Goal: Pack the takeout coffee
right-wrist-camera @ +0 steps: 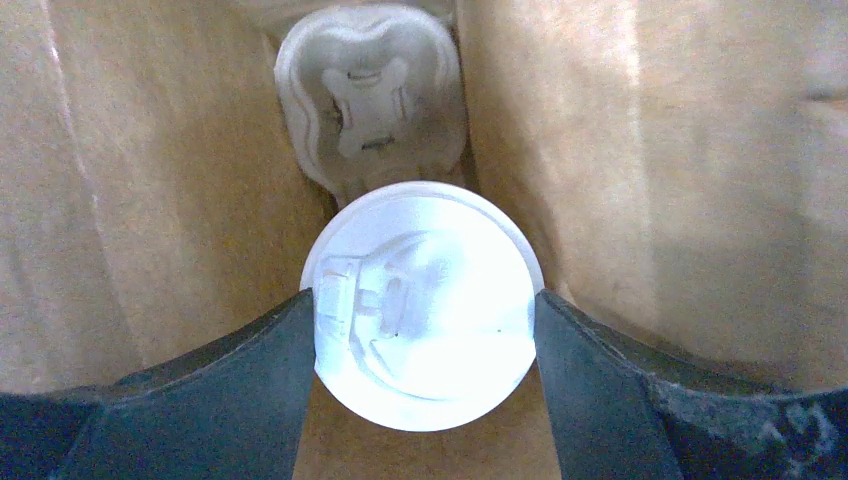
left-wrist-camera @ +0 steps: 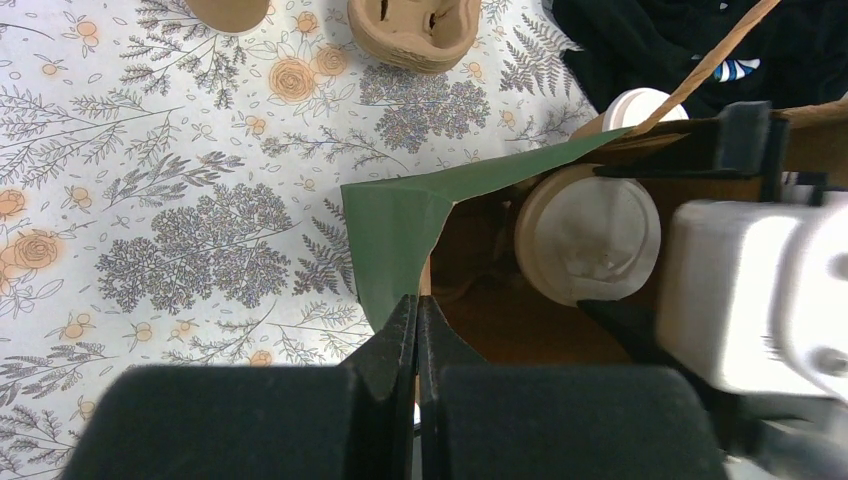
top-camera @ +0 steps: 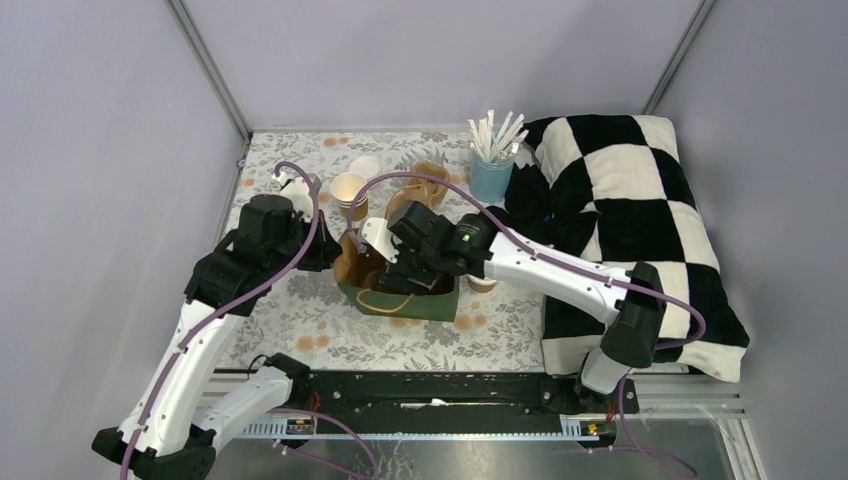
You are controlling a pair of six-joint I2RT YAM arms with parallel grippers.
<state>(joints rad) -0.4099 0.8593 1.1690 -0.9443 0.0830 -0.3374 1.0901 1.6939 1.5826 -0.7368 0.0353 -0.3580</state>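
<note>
- Bag at centre of the top view: green paper bag with kraft-brown inside, mouth open, on floral-print tabletop.
- Green rim of the bag pinched tight by left hand, lower centre of left wrist view.
- Inside the bag, right hand with fingers clamped on both sides of small tan kraft paper cup with round white plastic lid.
- Upper right of left wrist view: second lidded cup just past the bag's rim; in or out, cannot tell.
- Top edge of the same view: brown moulded-pulp carrier, apart from the bag.
</note>
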